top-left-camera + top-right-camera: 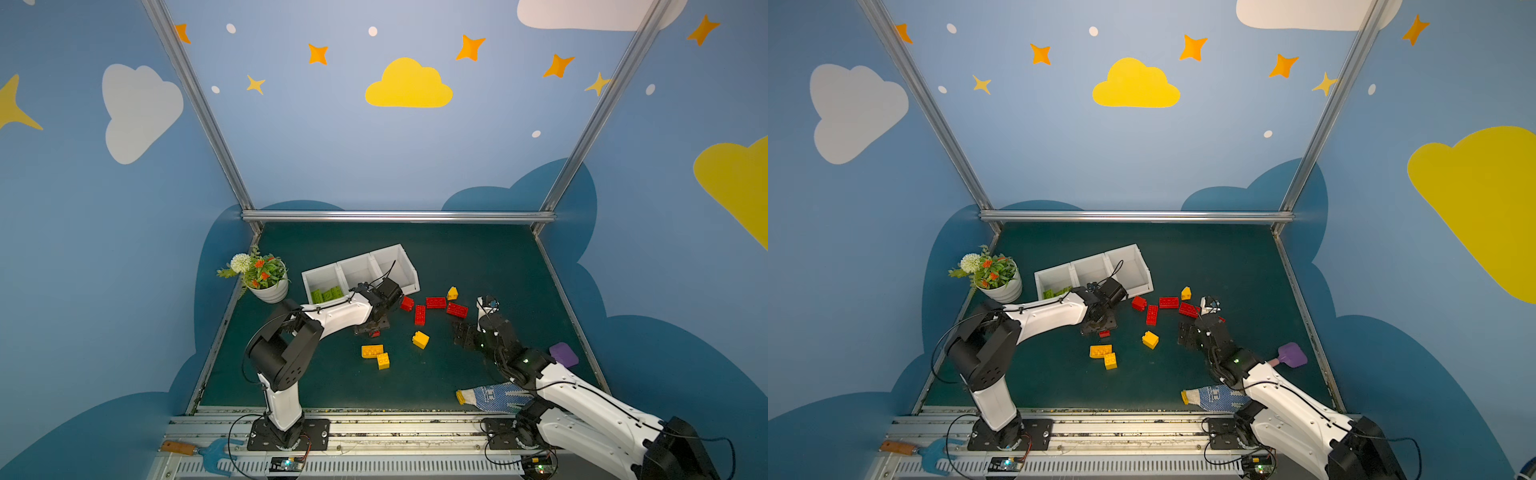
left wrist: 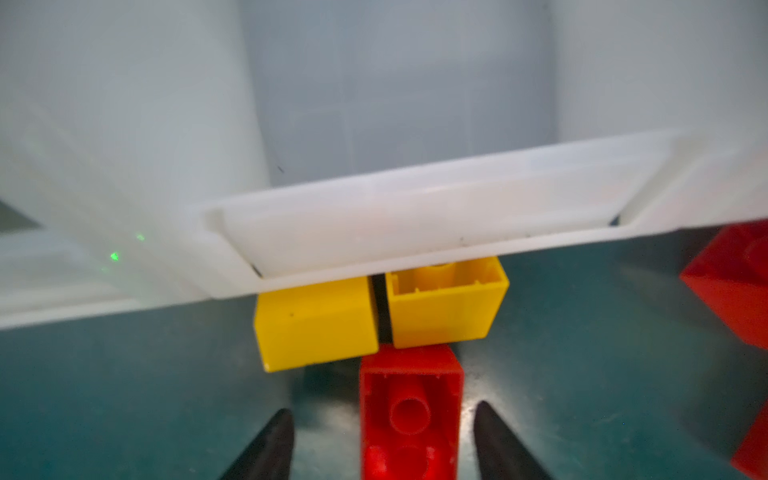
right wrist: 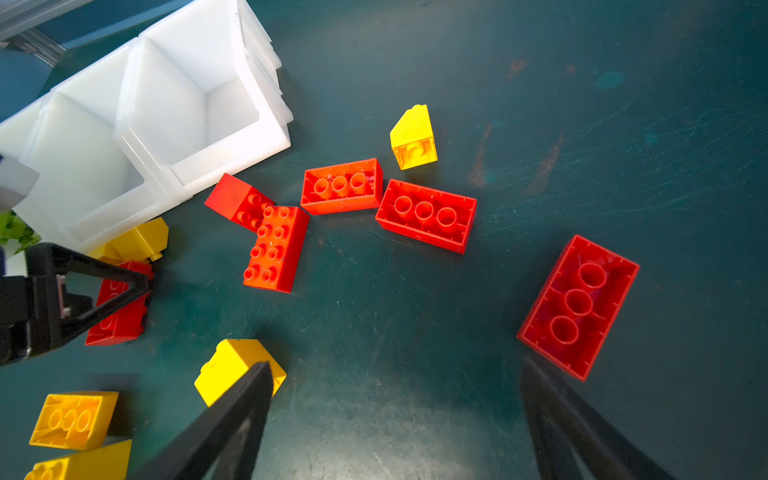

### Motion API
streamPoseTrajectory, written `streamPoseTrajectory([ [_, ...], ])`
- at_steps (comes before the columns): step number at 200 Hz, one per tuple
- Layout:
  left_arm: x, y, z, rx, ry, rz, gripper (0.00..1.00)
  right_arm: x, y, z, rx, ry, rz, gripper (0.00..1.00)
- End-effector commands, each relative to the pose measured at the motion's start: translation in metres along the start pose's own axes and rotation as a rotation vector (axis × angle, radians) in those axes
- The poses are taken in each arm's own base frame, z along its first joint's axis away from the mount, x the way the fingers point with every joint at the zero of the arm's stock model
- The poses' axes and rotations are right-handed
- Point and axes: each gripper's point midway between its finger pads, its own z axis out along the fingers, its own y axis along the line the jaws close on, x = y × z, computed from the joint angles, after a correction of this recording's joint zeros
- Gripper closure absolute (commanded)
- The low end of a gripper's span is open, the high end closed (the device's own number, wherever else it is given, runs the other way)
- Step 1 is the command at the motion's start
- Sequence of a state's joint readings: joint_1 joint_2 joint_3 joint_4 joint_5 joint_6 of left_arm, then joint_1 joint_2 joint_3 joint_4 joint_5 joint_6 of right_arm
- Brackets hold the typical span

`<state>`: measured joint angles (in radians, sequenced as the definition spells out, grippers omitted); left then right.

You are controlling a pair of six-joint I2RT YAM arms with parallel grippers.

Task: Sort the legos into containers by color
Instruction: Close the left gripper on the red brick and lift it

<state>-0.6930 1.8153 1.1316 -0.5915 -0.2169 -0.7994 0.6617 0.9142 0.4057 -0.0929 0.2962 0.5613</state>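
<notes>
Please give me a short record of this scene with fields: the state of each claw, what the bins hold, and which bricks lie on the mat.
Left claw: open, low over the mat, astride a red brick, gaps on both sides
Right claw: open, holding nothing
Bins: three in a row; green bricks in the one nearest the flower pot
On the mat: loose bricks, red and yellow; two yellow bricks lie against a bin's front
</notes>
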Motion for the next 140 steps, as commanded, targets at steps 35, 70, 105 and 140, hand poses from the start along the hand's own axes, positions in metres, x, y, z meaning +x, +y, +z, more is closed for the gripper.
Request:
streamPoseTrajectory([
  [35,0.000,-0.008,0.003,-0.010,0.000,0.017,0.59,-0.012,0.004,0.000,0.001,-0.026,0.002,0.10],
  [70,-0.004,-0.013,-0.012,0.022,-0.020,0.027,0.62,-0.011,0.004,0.001,0.002,-0.023,0.002,0.10],
  [105,-0.015,-0.024,-0.041,0.109,-0.051,0.053,0.67,-0.009,0.005,0.003,0.000,-0.014,0.000,0.10],
  [140,-0.034,-0.028,-0.078,0.166,-0.114,0.071,0.67,-0.008,0.007,0.006,-0.007,-0.001,-0.004,0.10],
])
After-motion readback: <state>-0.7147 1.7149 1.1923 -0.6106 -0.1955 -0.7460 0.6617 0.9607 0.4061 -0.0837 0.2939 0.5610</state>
